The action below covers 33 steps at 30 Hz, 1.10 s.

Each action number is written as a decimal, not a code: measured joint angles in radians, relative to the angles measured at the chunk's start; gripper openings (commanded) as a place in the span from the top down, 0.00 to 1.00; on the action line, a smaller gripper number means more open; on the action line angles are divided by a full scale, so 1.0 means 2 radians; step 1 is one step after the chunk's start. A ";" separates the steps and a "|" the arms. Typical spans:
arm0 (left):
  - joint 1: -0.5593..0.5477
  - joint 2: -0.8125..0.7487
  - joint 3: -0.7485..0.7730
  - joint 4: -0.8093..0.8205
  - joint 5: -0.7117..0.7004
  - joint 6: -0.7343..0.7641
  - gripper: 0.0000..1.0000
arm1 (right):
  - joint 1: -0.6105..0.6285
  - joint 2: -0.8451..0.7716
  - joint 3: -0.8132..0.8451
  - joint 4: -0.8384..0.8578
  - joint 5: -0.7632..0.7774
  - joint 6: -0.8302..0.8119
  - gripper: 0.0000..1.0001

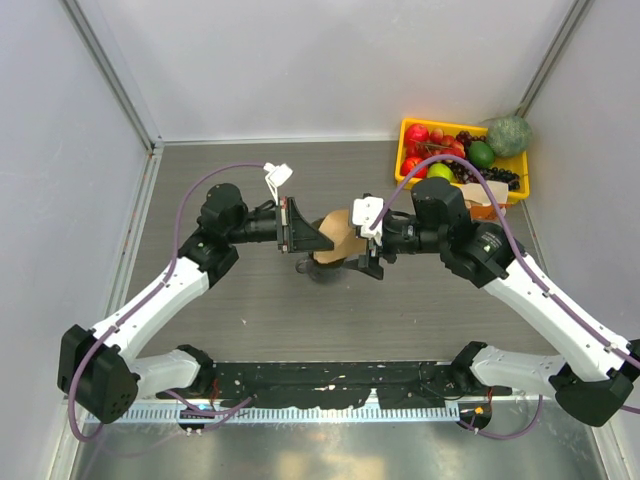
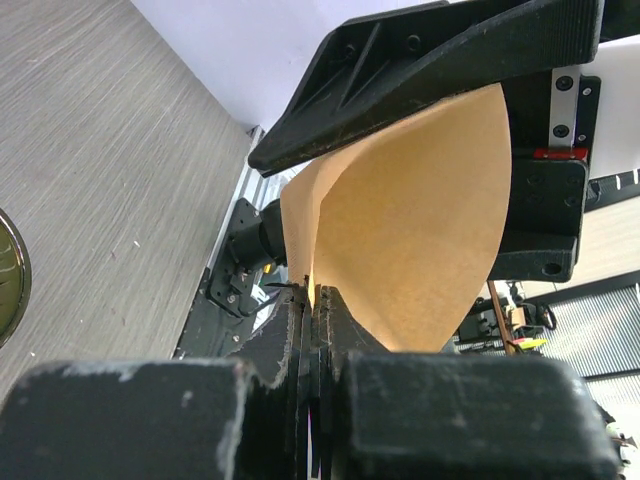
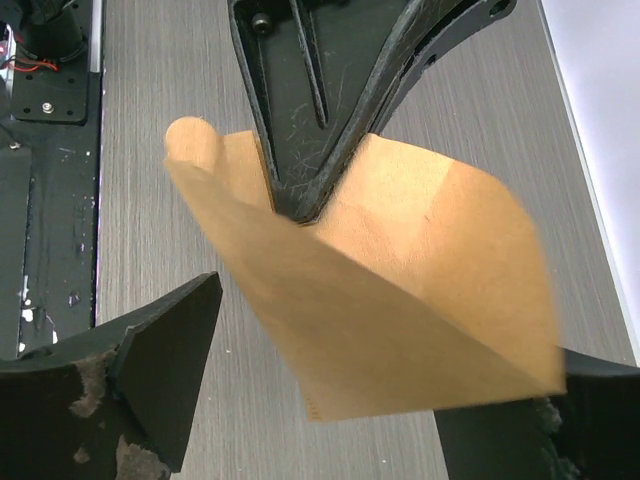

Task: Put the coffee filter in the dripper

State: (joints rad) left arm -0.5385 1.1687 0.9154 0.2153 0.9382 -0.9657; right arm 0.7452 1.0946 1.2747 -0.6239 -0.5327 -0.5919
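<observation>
Grey worktop (image 1: 420,320) below: left fingers (image 2: 338,318) pinch shut on one edge of the coffee filter (image 3: 400,290), holding it aloft. Right fingers (image 3: 165,350) stand wide either side of it. Dripper (image 1: 322,270) seemingly sits just underneath, mostly hidden.

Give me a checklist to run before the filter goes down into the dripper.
1. Left gripper grips the coffee filter: ok, shut on its edge.
2. Right gripper free to release: ok, jaws wide with the filter between them.
3. Filter mouth opened: cannot tell; the layers part in the left wrist view, but the mouth is hidden.
4. Dripper under the filter: ok in the top view.
5. Dripper upright and empty: cannot tell, mostly covered.
</observation>
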 measured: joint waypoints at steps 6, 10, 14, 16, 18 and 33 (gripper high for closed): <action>0.000 0.001 -0.006 0.010 0.000 0.000 1.00 | 0.000 -0.003 0.000 0.000 0.006 -0.004 0.39; 0.000 0.001 -0.012 0.010 0.000 0.000 1.00 | 0.000 -0.007 0.000 0.000 0.007 -0.004 0.51; 0.000 0.001 -0.013 0.010 0.000 0.000 0.91 | 0.000 -0.009 0.000 0.000 0.005 -0.005 0.68; 0.000 0.001 -0.014 0.012 0.000 0.000 0.84 | 0.000 -0.009 0.000 0.000 0.004 -0.004 0.75; 0.000 0.000 -0.015 0.015 0.000 0.000 0.80 | 0.000 -0.009 0.000 -0.001 0.003 -0.005 0.78; 0.018 -0.040 -0.017 -0.035 0.006 0.059 1.00 | -0.008 -0.016 -0.003 -0.010 -0.019 0.008 0.22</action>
State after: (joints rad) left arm -0.5018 1.0878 0.8806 0.1459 0.9501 -0.8486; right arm 0.7284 1.0618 1.2678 -0.6434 -0.5697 -0.5751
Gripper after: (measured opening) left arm 0.032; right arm 0.792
